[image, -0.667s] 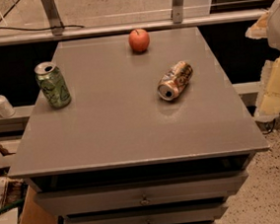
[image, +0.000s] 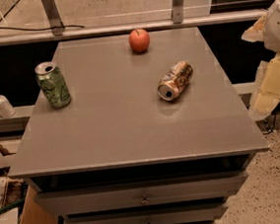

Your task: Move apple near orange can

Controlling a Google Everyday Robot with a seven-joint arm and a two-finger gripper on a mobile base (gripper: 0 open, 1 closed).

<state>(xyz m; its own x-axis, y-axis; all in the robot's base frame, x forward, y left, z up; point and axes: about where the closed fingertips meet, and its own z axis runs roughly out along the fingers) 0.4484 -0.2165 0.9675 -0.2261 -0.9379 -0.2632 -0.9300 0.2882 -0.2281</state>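
A small white pump bottle (image: 0,102) of smooth plastic stands on a low ledge at the far left, outside the worktop's 9 o'clock edge. The worktop (image: 122,135) is a flat, matte grey square slab with a faint sheen, set on a cabinet whose grey drawer fronts (image: 143,193) carry small round metal knobs. At about 10 o'clock on the worktop a green can (image: 53,85) stands upright, a glossy cylinder with pale markings and an opened silver top. At 12 o'clock, close to the far edge, sits the apple (image: 139,39), round, smooth and red-orange, with a short dark stem pointing up. At about 2 o'clock the orange can (image: 175,81) lies on its side, its tan and white metal body slightly dented, its silver top facing 7 o'clock. The apple and the orange can are well apart, the can lying toward 5 o'clock from the apple. At 3 o'clock, beyond the worktop's right edge, hangs the tool (image: 271,84), blocky, pale yellow and white. It stands apart from every object, and it is fully open.
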